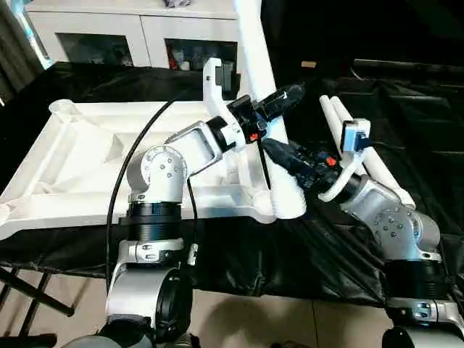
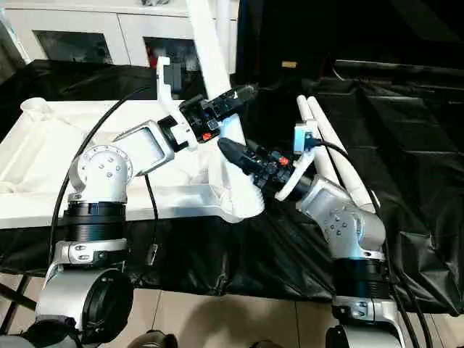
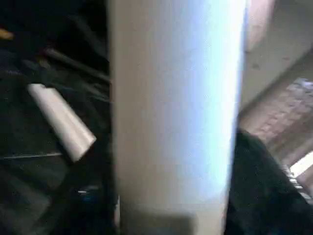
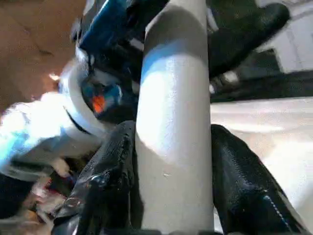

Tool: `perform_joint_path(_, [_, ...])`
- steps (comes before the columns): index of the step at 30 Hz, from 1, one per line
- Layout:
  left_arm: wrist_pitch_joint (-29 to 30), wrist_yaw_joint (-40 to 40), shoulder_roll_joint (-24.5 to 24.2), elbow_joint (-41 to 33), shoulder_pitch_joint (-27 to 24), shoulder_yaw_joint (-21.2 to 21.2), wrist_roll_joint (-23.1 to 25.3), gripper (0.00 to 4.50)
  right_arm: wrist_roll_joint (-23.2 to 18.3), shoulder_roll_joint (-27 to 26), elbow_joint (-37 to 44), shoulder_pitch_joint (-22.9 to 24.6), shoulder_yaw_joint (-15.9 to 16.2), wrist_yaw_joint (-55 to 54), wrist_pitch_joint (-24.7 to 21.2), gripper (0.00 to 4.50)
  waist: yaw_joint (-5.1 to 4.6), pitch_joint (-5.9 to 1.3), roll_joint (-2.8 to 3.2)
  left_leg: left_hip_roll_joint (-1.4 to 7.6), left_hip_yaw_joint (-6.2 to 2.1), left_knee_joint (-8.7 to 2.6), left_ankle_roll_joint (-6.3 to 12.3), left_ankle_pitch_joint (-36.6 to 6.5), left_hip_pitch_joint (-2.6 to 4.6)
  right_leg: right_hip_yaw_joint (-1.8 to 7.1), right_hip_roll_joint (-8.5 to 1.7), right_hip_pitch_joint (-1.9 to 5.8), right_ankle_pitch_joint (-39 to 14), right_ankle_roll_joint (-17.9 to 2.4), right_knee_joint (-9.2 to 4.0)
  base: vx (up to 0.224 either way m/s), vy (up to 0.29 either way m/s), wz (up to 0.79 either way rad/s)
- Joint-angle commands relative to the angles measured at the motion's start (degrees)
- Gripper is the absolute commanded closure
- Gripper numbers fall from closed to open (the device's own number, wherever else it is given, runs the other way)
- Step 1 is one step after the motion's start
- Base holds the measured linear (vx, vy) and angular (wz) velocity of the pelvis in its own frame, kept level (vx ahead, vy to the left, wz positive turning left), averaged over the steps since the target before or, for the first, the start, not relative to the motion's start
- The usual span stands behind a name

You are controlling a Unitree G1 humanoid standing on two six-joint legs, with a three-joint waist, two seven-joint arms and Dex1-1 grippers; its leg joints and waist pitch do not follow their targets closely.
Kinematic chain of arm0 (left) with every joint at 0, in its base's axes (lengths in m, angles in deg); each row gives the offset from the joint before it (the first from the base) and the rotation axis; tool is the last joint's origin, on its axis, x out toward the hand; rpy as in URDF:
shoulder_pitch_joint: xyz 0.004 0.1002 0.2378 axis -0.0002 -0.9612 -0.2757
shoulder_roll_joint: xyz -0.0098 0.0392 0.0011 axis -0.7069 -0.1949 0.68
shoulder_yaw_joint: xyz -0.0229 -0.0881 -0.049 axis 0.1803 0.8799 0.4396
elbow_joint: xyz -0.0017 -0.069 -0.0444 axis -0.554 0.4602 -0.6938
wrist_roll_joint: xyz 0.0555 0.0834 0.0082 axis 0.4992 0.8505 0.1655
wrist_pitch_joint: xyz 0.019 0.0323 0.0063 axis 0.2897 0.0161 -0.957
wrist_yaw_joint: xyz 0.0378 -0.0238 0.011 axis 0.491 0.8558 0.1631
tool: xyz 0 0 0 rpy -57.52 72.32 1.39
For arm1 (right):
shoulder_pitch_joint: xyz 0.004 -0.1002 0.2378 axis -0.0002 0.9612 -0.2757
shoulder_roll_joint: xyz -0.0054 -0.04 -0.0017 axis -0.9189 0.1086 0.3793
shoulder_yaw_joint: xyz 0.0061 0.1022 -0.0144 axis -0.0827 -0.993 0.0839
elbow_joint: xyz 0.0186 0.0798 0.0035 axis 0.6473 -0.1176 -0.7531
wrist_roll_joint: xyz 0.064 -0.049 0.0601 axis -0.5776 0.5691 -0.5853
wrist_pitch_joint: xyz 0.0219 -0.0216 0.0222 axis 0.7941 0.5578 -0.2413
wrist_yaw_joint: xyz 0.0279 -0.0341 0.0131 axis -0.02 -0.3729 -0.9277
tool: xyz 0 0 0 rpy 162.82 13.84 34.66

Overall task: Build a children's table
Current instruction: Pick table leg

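Right pincer (image 4: 171,191) clamps the upright long white plastic tube leg (image 1: 255,65) near the white rectangular plastic tabletop's (image 1: 65,167) corner socket; left pincer (image 1: 279,100) is closing on it higher. Two more white tubes (image 1: 341,116) lie alongside.

The upright tube leg (image 1: 250,43) runs out past the top edge of both eye views, so its upper end cannot be seen, and its foot is in plain view by the tabletop's (image 1: 80,156) near corner. The tabletop's left end is cut off by the picture edge, and the cabinet (image 1: 138,32) behind it shows just its upper part. In the left wrist view the leg is a blurred white column without detail, and the spare legs (image 2: 330,148) on the black cloth are partly covered by the right arm.
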Motion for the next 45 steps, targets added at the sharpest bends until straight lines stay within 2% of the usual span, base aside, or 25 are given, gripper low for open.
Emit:
perform_joint_path(1, [-1.22, 2.78, -0.23, 0.24, 0.63, -0.21, 1.93, 1.45, 2.96, -0.06, 2.48, -1.08, 1.66, -2.18, 2.55, 2.68, -0.06, -4.74, -0.73, 0.98, -0.79, -3.73, 0.77, -11.10, 1.49, 0.78, -2.37, 2.79, -15.11, -8.96, -4.73, 0.000, 0.000, 0.00])
perform_joint_path(3, [-2.32, 6.18, 0.20, 1.04, 1.14, 0.07, 3.56, 1.78, 6.73, -1.20, 2.38, -2.15, 3.34, -5.60, 5.38, 2.68, -0.24, -4.74, -0.60, 0.94, -0.83, -3.74, 0.27, -10.81, 1.39, 0.82, -2.32, 2.70, -14.56, -8.48, -4.67, 0.000, 0.000, 0.00])
perform_joint_path(5, [-4.29, 9.59, 0.55, 1.81, 1.39, -0.27, 5.63, 1.81, 10.25, -2.70, 2.05, -3.56, 5.08, -9.94, 7.37, 2.68, -0.45, -4.81, -0.51, 0.84, -0.76, -3.68, 0.36, -10.88, 1.48, 0.84, -2.24, 2.68, -13.89, -8.76, -4.61, 0.000, 0.000, 0.00])
perform_joint_path(7, [-5.54, 10.64, 0.69, 2.18, 1.44, -0.57, 6.54, 1.90, 11.85, -3.49, 1.88, -4.31, 6.24, -12.04, 7.95, 2.68, -0.48, -4.84, -0.47, 0.81, -0.78, -3.69, 0.13, -10.89, 1.53, 0.82, -2.21, 2.68, -13.56, -8.82, -4.57, 0.000, 0.000, 0.00])
perform_joint_path(8, [-6.04, 11.32, 0.97, 2.27, 1.45, -0.38, 6.67, 2.25, 12.59, -4.00, 1.91, -4.65, 6.83, -13.05, 8.26, 2.68, -0.49, -4.81, -0.40, 0.85, -0.77, -3.72, 0.18, -10.94, 1.53, 0.87, -2.18, 2.64, -13.20, -8.93, -4.53, 0.000, 0.000, 0.00])
perform_joint_path(12, [-7.37, 12.80, 1.21, 2.33, 1.43, -0.66, 7.28, 2.40, 14.64, -5.82, 2.22, -5.71, 7.83, -16.90, 9.11, 2.68, -0.32, -4.92, -0.39, 0.83, -0.64, -3.64, 0.67, -10.38, 1.59, 0.95, -2.09, 2.67, -10.23, -9.68, -4.33, 0.000, 0.000, 0.00])
perform_joint_path(17, [-10.38, 12.93, 0.79, 2.56, 1.64, -0.67, 7.73, 2.62, 16.87, -7.04, 3.00, -6.57, 9.34, -19.33, 9.60, 2.68, -0.41, -4.76, -0.40, 0.84, -0.71, -3.85, 0.12, -11.89, 1.60, 0.97, -2.11, 2.67, -11.98, -9.20, -4.43, 0.000, 0.000, 0.00])
perform_joint_path(19, [-10.75, 12.01, 0.39, 2.71, 1.69, -0.98, 7.80, 2.63, 16.41, -7.27, 2.58, -6.82, 8.93, -19.39, 9.32, 2.12, -0.47, -4.79, -0.46, 0.83, -0.72, -3.87, 0.00, -11.91, 1.58, 0.99, -2.12, 2.72, -11.93, -8.90, -4.37, 0.000, 0.000, 0.00])
perform_joint_path(21, [-11.39, 8.31, -0.69, 2.65, 1.51, -1.77, 7.03, 2.63, 14.41, -7.05, 1.78, -7.17, 8.08, -17.68, 7.93, 1.98, -0.47, -4.76, -0.50, 0.77, -0.70, -3.88, 0.18, -11.81, 1.59, 1.01, -2.13, 2.67, -12.17, -8.79, -4.43, 0.000, 0.000, 0.00])
perform_joint_path(22, [-11.42, 3.59, -2.14, 2.70, 1.34, -2.77, 5.99, 2.63, 13.43, -5.52, 0.98, -7.33, 7.87, -15.28, 7.13, 1.96, -0.48, -4.80, -0.66, 0.80, -0.67, -3.87, 0.30, -11.77, 1.60, 1.03, -2.13, 2.69, -12.05, -8.77, -4.46, 0.000, 0.000, 0.00])
perform_joint_path(24, [-10.70, -0.53, -3.64, 2.44, 1.00, -4.01, 5.31, 2.64, 11.52, -3.23, 1.16, -6.92, 8.41, -10.42, 5.26, 1.71, -0.35, -4.90, -0.55, 0.79, -0.66, -3.78, 0.72, -10.92, 1.65, 1.04, -2.09, 2.79, -10.81, -9.06, -4.19, 0.000, 0.000, 0.00])
perform_joint_path(25, [-10.13, -3.11, -4.58, 2.22, 0.76, -4.77, 4.76, 2.64, 10.77, -1.56, 1.59, -6.46, 9.06, -6.99, 4.67, 1.53, -0.22, -4.93, -0.81, 0.84, -0.54, -3.65, 1.14, -10.22, 1.69, 1.08, -2.05, 2.86, -9.38, -9.49, -4.08, 0.000, 0.000, 0.00])
perform_joint_path(27, [-7.76, -9.33, -6.99, 1.75, 0.20, -6.39, 2.94, 2.64, 8.23, 2.58, 3.23, -5.35, 10.54, 1.48, 2.54, 1.51, -0.07, -4.89, -0.86, 0.82, -0.47, -3.53, 1.92, -9.58, 1.61, 1.06, -2.09, 3.04, -7.96, -10.68, -3.83, 0.000, 0.000, 0.00])
perform_joint_path(29, [-7.24, -12.18, -8.08, 1.43, -0.12, -7.32, 2.41, 2.64, 7.30, 3.95, 3.56, -5.23, 10.94, 4.08, 1.34, 1.51, -0.02, -4.82, -0.89, 0.86, -0.44, -3.50, 2.32, -9.23, 1.49, 1.10, -2.23, 3.12, -7.93, -11.33, -3.70, 0.000, 0.000, 0.00])
perform_joint_path(32, [-5.25, -21.02, -10.76, -0.58, -1.36, -10.11, -0.25, 2.64, 4.71, 6.74, 3.56, -5.34, 11.86, 10.81, -1.98, 1.51, -0.04, -4.84, -1.09, 0.83, -0.43, -3.41, 2.64, -9.07, 1.50, 1.04, -2.41, 3.24, -9.35, -12.30, -3.65, 0.000, 0.000, 0.00])
perform_joint_path(37, [-3.12, -29.81, -12.84, -3.14, -2.35, -12.41, -3.68, 2.64, 2.80, 8.70, 2.94, -5.84, 13.50, 16.04, -4.32, 1.51, -0.23, -4.69, -1.01, 1.08, -0.41, -3.49, 2.10, -10.45, 1.70, 1.05, -2.36, 2.92, -11.50, -12.78, -3.80, 0.000, 0.000, 0.00])
perform_joint_path(38, [-2.03, -32.73, -13.32, -4.24, -2.62, -12.85, -5.53, 2.64, 2.27, 9.51, 2.85, -6.01, 14.38, 18.05, -5.01, 1.51, -0.11, -4.77, -1.02, 1.11, -0.40, -3.43, 2.02, -10.35, 1.81, 1.07, -2.40, 2.97, -11.42, -12.96, -3.68, 0.000, 0.000, 0.00])
perform_joint_path(41, [-2.03, -34.22, -13.46, -4.59, -2.62, -12.99, -6.32, 2.64, 2.11, 9.89, 2.87, -6.06, 15.24, 19.23, -5.77, 1.86, -0.08, -4.69, -1.07, 1.06, -0.36, -3.42, 1.94, -9.92, 1.66, 1.10, -2.30, 2.96, -10.83, -13.12, -3.63, 0.000, 0.000, 0.00])
perform_joint_path(45, [-2.07, -35.17, -13.41, -4.50, -2.61, -12.81, -7.06, 2.65, 2.04, 9.90, 3.04, -5.86, 15.61, 20.14, -6.51, 2.18, -0.05, -4.73, -1.10, 1.04, -0.39, -3.41, 1.50, -10.18, 1.75, 1.15, -2.36, 2.97, -12.26, -12.33, -3.75, 0.000, 0.000, 0.00])
